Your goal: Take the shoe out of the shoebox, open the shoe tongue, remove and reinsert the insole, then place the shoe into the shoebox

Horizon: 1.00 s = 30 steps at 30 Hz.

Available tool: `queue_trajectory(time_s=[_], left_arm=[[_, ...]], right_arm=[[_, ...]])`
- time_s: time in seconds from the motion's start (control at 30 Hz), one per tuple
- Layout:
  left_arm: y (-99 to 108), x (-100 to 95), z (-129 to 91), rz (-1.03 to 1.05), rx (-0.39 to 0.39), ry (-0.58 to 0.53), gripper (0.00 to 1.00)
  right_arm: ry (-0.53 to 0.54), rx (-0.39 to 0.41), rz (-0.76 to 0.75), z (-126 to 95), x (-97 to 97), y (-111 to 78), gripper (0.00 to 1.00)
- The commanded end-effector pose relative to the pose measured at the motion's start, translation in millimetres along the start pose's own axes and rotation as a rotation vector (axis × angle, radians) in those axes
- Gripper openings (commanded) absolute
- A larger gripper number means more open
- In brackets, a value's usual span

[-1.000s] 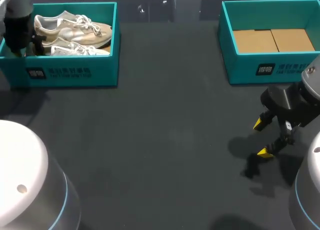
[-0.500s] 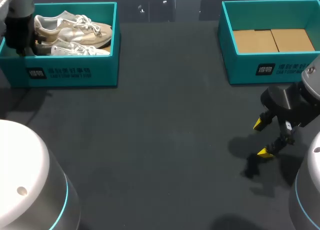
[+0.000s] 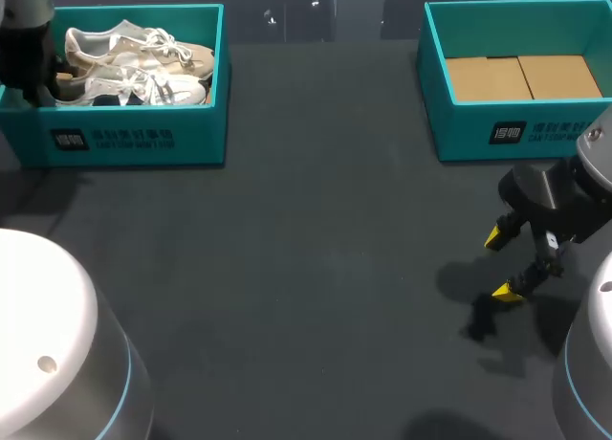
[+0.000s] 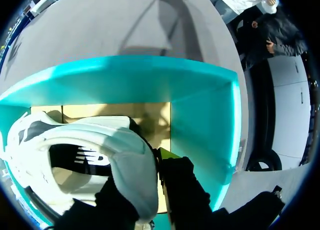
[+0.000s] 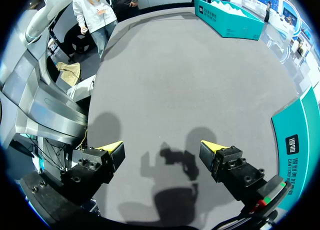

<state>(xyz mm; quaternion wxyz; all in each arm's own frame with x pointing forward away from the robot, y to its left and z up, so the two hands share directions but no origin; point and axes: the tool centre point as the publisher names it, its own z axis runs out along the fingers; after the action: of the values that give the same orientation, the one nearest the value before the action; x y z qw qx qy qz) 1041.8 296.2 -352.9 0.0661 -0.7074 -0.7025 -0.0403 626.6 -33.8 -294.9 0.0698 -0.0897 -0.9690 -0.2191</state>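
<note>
The shoe (image 3: 143, 84) (image 4: 100, 150), white w/ dark side marks, is seen inside the left shoebox (image 3: 134, 139) (image 4: 200, 120), along the box's front wall, toe toward its right end and heel toward its left end. The heel is held by the left pincer (image 4: 142, 182): in the left wrist view the white heel wall is pinched btwn the two black fingers, one on each side, a yellow tip pressed to the heel's back. In the head view the pincer itself is mostly hidden by its arm at the box's left end. A second shoe (image 3: 143, 50), beige and white, is laid behind the first, toward the box's back wall. Tan cardboard (image 4: 115, 115) is shown on the box floor.

A second shoebox (image 3: 516, 134) (image 5: 300, 140) is set well apart to the right of the left shoebox, on the same dark surface (image 3: 316, 268). The right pincer (image 3: 504, 264) (image 5: 161, 149) is held over the surface just in front of that second box, far from the left shoebox, fingers spread wide w/ nothing btwn them.
</note>
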Motion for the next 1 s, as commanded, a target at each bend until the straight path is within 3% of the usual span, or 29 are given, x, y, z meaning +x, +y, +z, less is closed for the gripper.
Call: queue_trajectory(time_s=[0.03, 0.3, 0.6, 1.0], left_arm=[[-2.5, 5.3, -15.6, -0.010, -0.002, -0.012, 0.00], [2.2, 12.6, -53.6, -0.039, -0.004, 0.001, 0.00], [11.8, 27.6, -118.3, -0.045, -0.002, -0.002, 0.00], [5.8, 40.5, -189.6, -0.055, -0.012, 0.035, 0.00]], right_arm=[[-0.003, 0.002, 0.000, 0.9, 1.3, -0.1, 1.00], [-0.003, 0.002, 0.000, 0.9, 1.3, -0.1, 1.00], [-0.003, 0.002, 0.000, 0.9, 1.3, -0.1, 1.00], [-0.003, 0.002, 0.000, 0.9, 1.3, -0.1, 1.00]])
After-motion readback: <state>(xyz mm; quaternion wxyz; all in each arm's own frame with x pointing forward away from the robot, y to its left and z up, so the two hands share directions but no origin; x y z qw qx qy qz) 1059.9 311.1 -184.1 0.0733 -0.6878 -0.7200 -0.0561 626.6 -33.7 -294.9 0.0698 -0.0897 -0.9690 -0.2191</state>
